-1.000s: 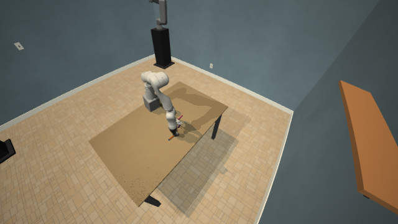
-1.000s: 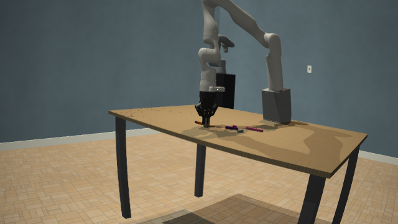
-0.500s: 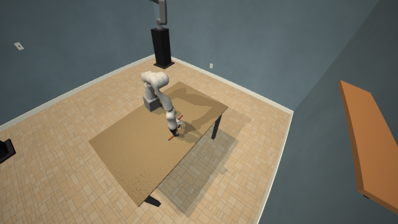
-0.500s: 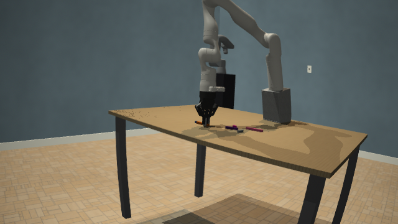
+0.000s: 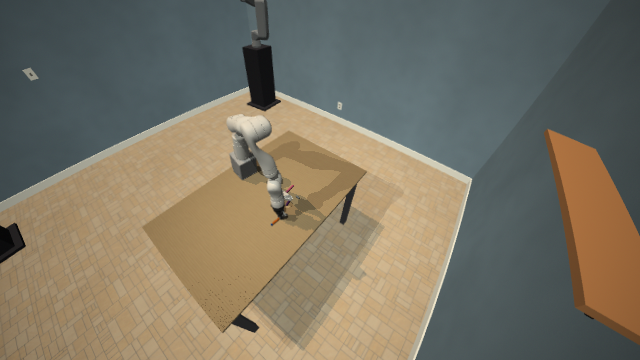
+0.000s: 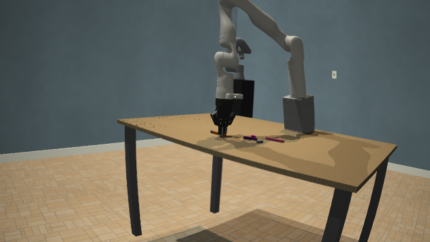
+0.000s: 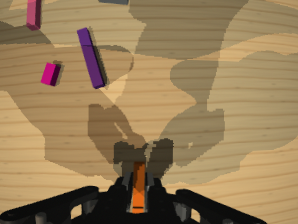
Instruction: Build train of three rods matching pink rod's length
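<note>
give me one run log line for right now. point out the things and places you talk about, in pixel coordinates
fingers (image 5: 281,217) (image 6: 222,136): around orange rod (image 7: 139,192) | purple rod (image 6: 250,138) (image 7: 93,60): on table, apart from orange | magenta rod (image 7: 50,74): beside purple, not touching | train: not complete

1 table (image 5: 215,240) (image 6: 302,158) (image 7: 200,80) under claw (image 5: 282,217) (image 6: 222,135) (image 7: 139,184). By claw: 1 orange rod (image 5: 276,221) (image 6: 215,132) (image 7: 138,187). Away from claw: 1 purple rod (image 5: 288,203) (image 6: 249,138) (image 7: 92,62), 1 magenta rod (image 6: 253,136) (image 7: 49,74), 1 grey rod (image 5: 298,197) (image 6: 259,141) (image 7: 114,1), 1 pink rod (image 5: 290,189) (image 6: 275,139) (image 7: 33,15).

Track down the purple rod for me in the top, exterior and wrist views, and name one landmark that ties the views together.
Top: the purple rod is a tiny dark patch just right of the arm's lower end, partly hidden.
Exterior: on the table, between the gripper and the pink rod.
Wrist: upper left, slanting, right of the small magenta rod.
Shared landmark: the pink rod, cut off by the wrist picture's top edge.
</note>
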Available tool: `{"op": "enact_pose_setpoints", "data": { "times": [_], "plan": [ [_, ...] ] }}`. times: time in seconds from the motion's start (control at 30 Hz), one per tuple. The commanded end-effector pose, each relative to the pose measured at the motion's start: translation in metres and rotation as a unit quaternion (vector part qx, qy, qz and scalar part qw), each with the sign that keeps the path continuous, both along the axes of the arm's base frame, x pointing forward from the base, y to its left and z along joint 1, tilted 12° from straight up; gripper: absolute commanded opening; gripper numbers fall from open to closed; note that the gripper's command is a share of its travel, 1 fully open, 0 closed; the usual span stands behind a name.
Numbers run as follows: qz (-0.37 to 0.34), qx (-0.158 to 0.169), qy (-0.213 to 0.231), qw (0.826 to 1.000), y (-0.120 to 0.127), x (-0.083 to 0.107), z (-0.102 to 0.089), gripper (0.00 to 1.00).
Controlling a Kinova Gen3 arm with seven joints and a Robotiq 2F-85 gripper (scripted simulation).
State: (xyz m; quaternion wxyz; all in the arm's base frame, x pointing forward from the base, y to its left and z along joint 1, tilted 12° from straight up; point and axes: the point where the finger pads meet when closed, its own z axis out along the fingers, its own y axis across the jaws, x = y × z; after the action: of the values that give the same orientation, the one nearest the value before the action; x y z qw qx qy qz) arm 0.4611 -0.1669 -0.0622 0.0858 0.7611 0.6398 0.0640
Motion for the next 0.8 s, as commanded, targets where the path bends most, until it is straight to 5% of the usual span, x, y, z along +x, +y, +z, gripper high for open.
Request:
{"op": "enact_pose_setpoints", "data": {
  "times": [0.0,0.17,0.77],
  "plan": [
    [0.000,0.000,-0.001,1.000,-0.0002,0.0005,0.0008,0.16],
    [0.000,0.000,-0.001,1.000,-0.0002,0.0005,0.0008,0.24],
    [0.000,0.000,-0.001,1.000,0.0003,-0.0016,0.0108,0.24]
  ]
}}
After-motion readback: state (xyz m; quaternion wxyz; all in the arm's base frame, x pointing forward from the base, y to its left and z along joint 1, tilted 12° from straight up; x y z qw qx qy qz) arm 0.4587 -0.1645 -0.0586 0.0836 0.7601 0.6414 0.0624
